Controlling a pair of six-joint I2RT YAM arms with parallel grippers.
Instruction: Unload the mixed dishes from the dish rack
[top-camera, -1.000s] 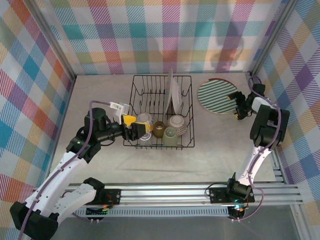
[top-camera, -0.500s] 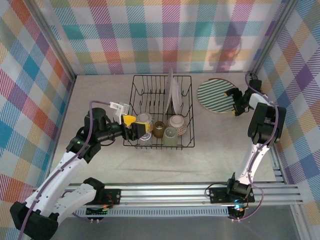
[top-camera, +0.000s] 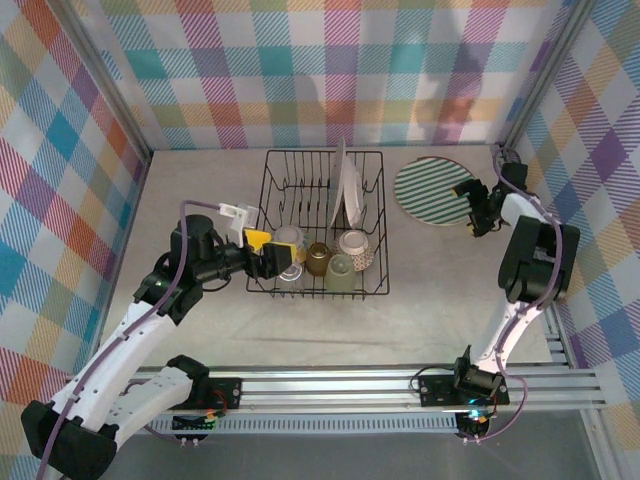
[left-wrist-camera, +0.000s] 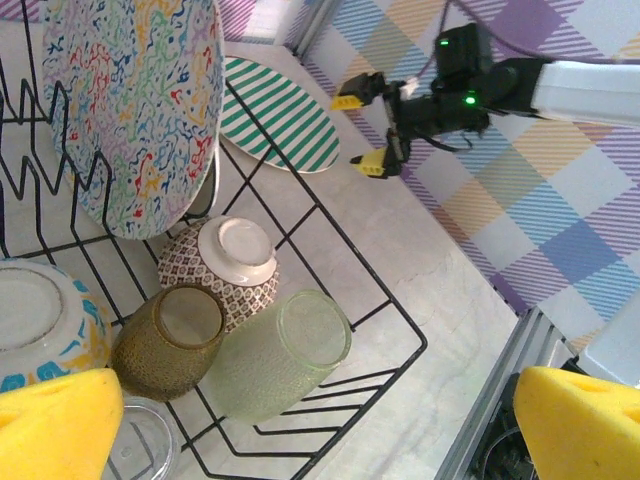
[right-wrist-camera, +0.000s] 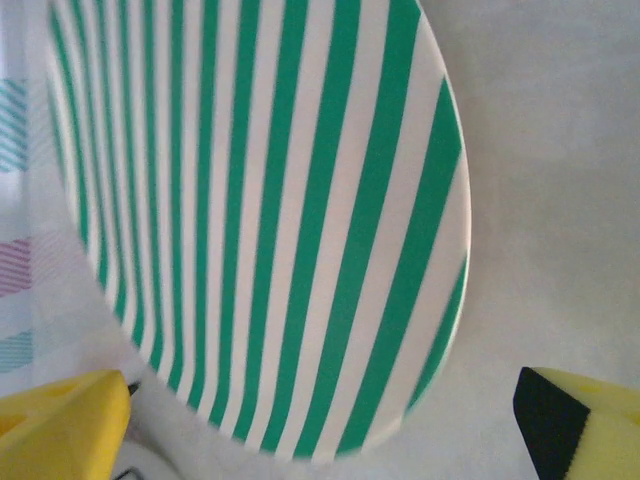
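At the far right corner of the table the green-striped plate (top-camera: 430, 190) lies flat, out of the dish rack (top-camera: 385, 230). The right gripper (left-wrist-camera: 362, 135) sits just beside the plate's right rim, fingers spread and empty. The rack stands mid-table toward the far edge. It holds an upright patterned plate (left-wrist-camera: 130, 110), two small bowls (left-wrist-camera: 225, 262), and an amber cup (left-wrist-camera: 168, 340), a pale-green cup (left-wrist-camera: 280, 355) and a clear cup (left-wrist-camera: 140, 455) crowded along its near wall. The left gripper (top-camera: 270, 253) hangs over the rack's near-left corner, jaws wide, holding nothing. The cups touch one another, so a finger coming down between them could shove a neighbour or snag a wire and drag the rack. The tall plate could topple if bumped.
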